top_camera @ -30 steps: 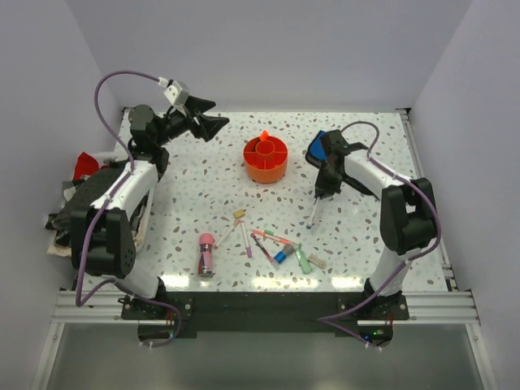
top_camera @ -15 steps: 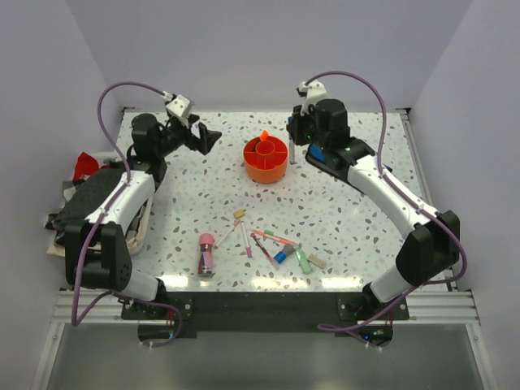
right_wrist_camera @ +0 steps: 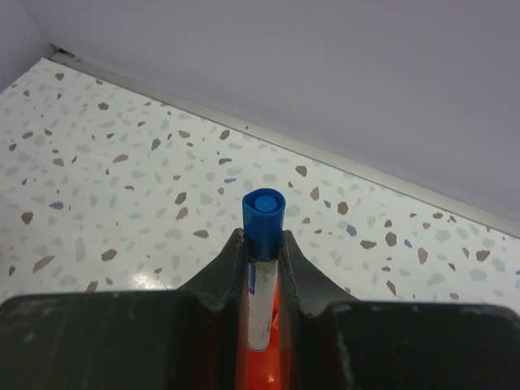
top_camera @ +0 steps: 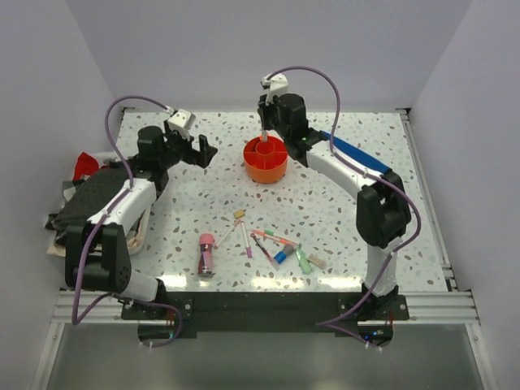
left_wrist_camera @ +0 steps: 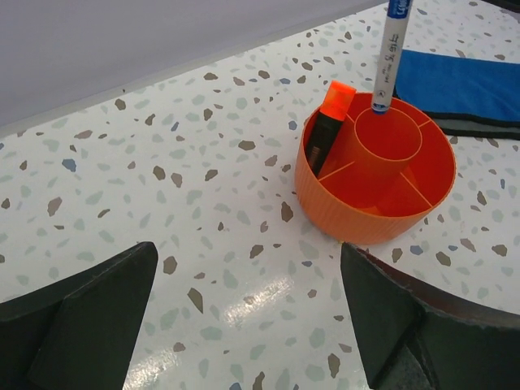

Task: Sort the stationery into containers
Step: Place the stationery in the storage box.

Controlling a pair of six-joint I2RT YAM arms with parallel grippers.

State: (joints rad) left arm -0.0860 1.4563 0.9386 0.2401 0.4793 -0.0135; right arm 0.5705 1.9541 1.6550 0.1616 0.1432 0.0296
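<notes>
The orange caddy (top_camera: 266, 162) stands at the back middle of the table, with an orange highlighter (left_wrist_camera: 329, 123) upright in a ring compartment. My right gripper (top_camera: 264, 135) is shut on a white pen with a blue cap (right_wrist_camera: 264, 213). It holds the pen upright, cap up, its lower tip (left_wrist_camera: 379, 104) at the rim of the centre well. My left gripper (left_wrist_camera: 252, 325) is open and empty, raised well over the table left of the caddy (left_wrist_camera: 374, 191). More pens, a green marker (top_camera: 302, 259), beige erasers (top_camera: 239, 214) and the pink-capped glue tube (top_camera: 206, 253) lie at the front middle.
Red and black clutter (top_camera: 77, 175) lies off the table's left edge. A blue item lies on the table right of the caddy, under the right arm. White walls close the table at the back and sides.
The right arm has carried the pen from the right middle of the table up and left to over the caddy. The left gripper has shifted slightly left and down.
</notes>
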